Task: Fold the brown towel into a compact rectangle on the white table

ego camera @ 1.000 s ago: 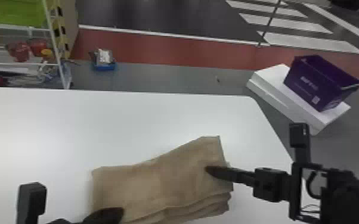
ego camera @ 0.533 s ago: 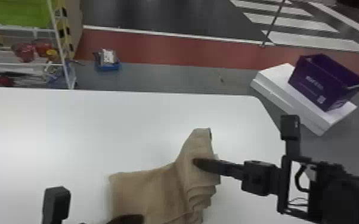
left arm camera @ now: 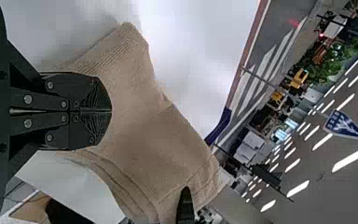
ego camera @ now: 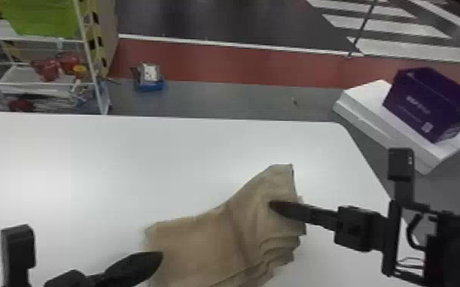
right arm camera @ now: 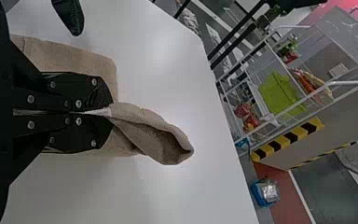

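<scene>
In the head view my left gripper [ego camera: 156,257] is at the left edge of the brown towel [ego camera: 198,244], near the bottom of the view. My right gripper [ego camera: 273,206] holds the towel's right part, which rises to a peak, with stacked folds hanging below. The left wrist view has my left gripper [left arm camera: 111,111] with its fingers together over the towel [left arm camera: 144,135], no pinched cloth visible between them. Seen from the right wrist, my right gripper [right arm camera: 111,112] is closed on a pinch of towel [right arm camera: 144,122], and a loose, hollow flap sticks out beyond the tips.
The white table [ego camera: 126,160] extends behind and left of the towel, its rounded far-right corner near the right arm. Beyond it on the floor are a purple bin [ego camera: 424,103] on white boxes [ego camera: 370,114], a shelf rack [ego camera: 99,87] and a small blue tray [ego camera: 149,84].
The right gripper moved left with the towel's right part, bunching it, then back to the right, spreading it again. The left gripper shifted right, then back left. The towel's left edge now lies farther right.
</scene>
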